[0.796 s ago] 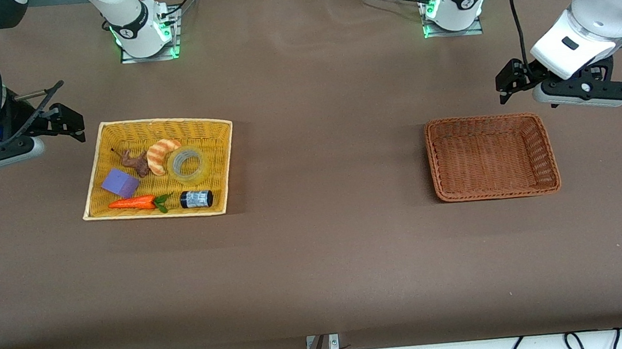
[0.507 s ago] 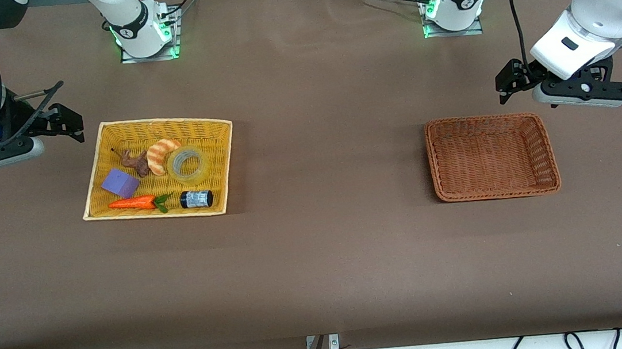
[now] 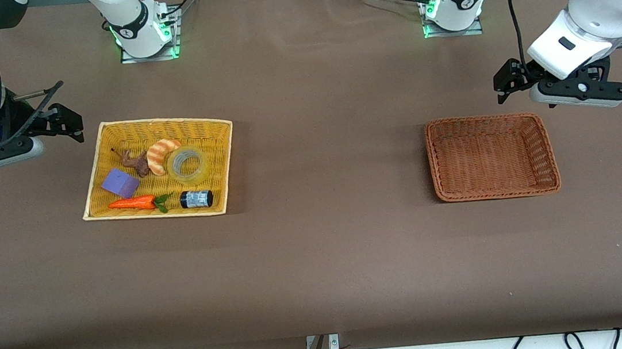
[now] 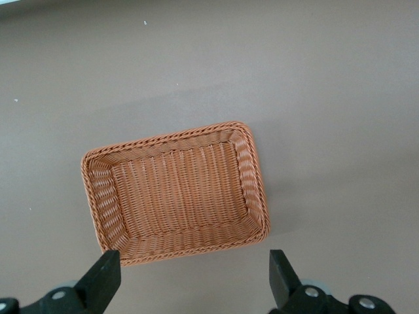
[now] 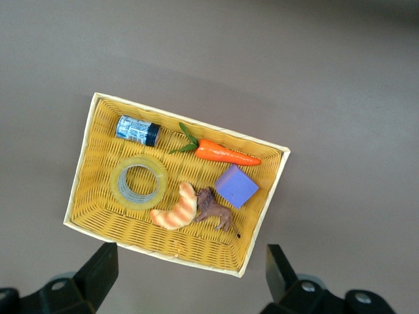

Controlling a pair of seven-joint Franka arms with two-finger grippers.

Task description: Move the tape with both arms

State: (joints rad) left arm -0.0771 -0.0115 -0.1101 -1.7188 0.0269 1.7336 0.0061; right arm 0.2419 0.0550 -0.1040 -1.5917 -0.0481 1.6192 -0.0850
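Left gripper [image 3: 509,84] holds still beside the brown basket [image 3: 538,133], right gripper [image 3: 59,117] barely shifts, both released and holding nothing; I see tape [image 3: 187,164] untouched in the yellow basket [image 3: 93,180], pickup not started.

Tape [image 3: 187,164] open above; croissant [image 3: 160,154] touching, jar [image 3: 196,198] near.

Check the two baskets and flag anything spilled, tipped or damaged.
Nothing stands out. The tape lies flat in the yellow basket among the other items, none over the rim. The brown basket holds nothing. The left gripper and right gripper hang open beside them.
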